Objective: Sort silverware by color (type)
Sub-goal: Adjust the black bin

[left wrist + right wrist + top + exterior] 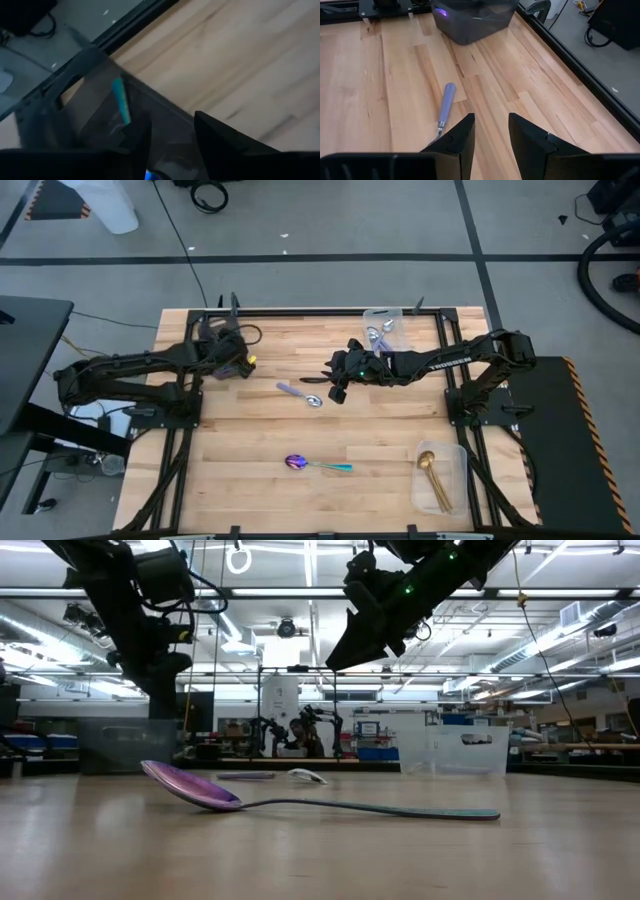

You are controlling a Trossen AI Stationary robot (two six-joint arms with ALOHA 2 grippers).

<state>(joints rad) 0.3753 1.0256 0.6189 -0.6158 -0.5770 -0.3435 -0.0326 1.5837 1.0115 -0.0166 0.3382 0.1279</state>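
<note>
The right gripper (337, 388) hung open just beside the lavender spoon (299, 393) mid-table, while the left gripper (236, 363) — open too — hovered over a bin (75, 107) apparently holding a teal-handled spoon (120, 100).

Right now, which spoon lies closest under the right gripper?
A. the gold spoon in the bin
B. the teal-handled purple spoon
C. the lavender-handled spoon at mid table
C: the right gripper, open and empty, hangs just beside the lavender-handled spoon at mid table.
</note>
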